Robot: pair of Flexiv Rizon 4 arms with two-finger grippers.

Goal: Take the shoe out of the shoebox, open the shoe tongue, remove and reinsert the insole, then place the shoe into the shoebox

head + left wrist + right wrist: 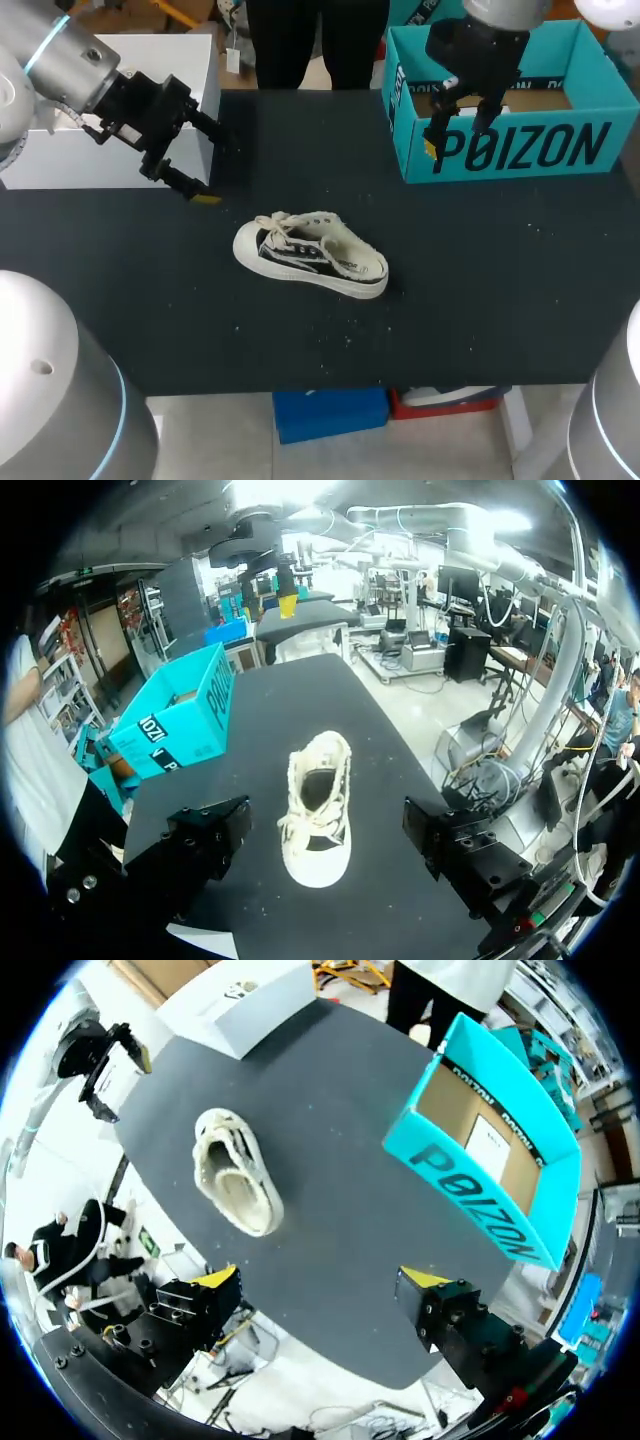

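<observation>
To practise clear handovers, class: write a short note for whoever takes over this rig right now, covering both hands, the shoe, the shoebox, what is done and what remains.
Left hand: open, empty, over the table's left side beside the white box.
Right hand: open, empty, above the front wall of the shoebox.
Shoe: on its sole mid-table, clear of both hands.
Done: shoe is out of the shoebox.
To do: insole work cannot be judged from here; shoe not yet back in the shoebox.
</observation>
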